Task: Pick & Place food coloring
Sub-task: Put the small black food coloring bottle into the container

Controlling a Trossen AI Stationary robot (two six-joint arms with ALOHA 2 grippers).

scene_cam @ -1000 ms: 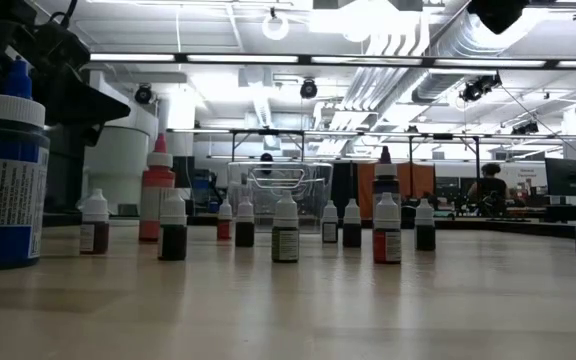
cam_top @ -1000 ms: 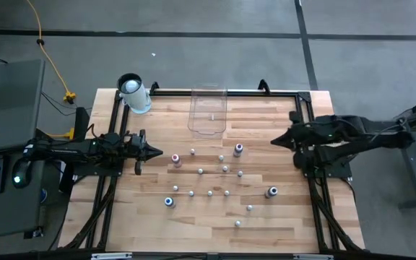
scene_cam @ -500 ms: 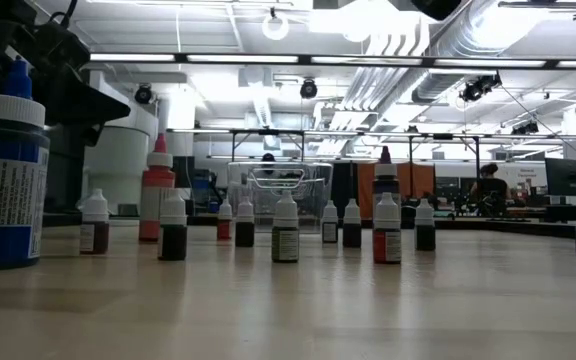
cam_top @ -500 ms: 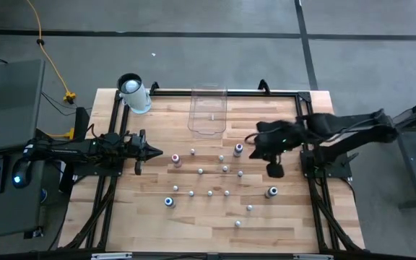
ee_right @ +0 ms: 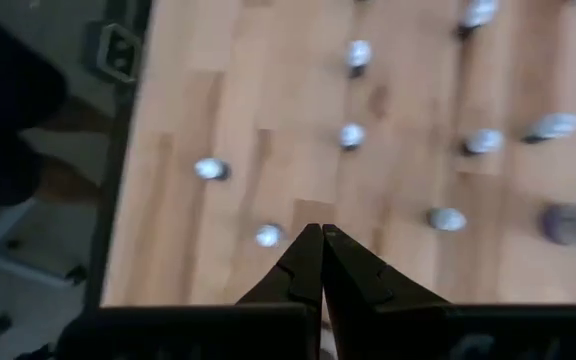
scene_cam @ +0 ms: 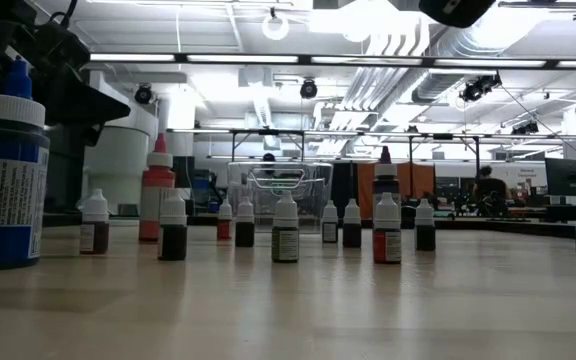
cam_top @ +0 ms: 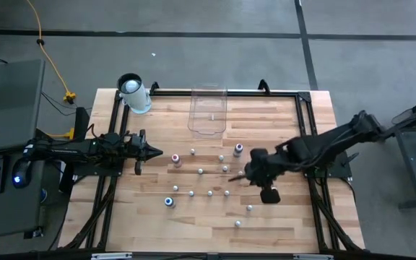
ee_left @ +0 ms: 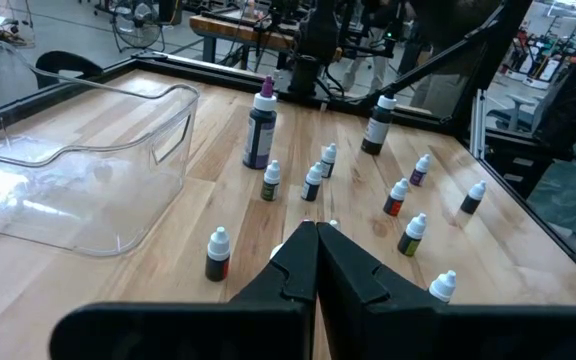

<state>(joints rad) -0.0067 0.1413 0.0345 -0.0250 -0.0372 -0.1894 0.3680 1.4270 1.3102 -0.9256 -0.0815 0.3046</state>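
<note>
Right gripper hangs over the middle of the table, jaws pressed fully together, holding nothing. The food coloring bottles stand upright directly below and just ahead of its tips, long axes vertical; this arm is judged nearer. Farther off, the left gripper waits at the table's edge, likewise closed and empty, bottles ahead of it. The clear bin lies beyond.

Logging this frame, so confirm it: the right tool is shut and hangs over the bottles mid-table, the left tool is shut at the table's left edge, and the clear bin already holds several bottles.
One detail is wrong: the clear bin holds no bottles; the high view shows it empty. The food coloring bottles all stand on the wood. The right tool is shut above them, and the left tool is shut at the left edge.
</note>
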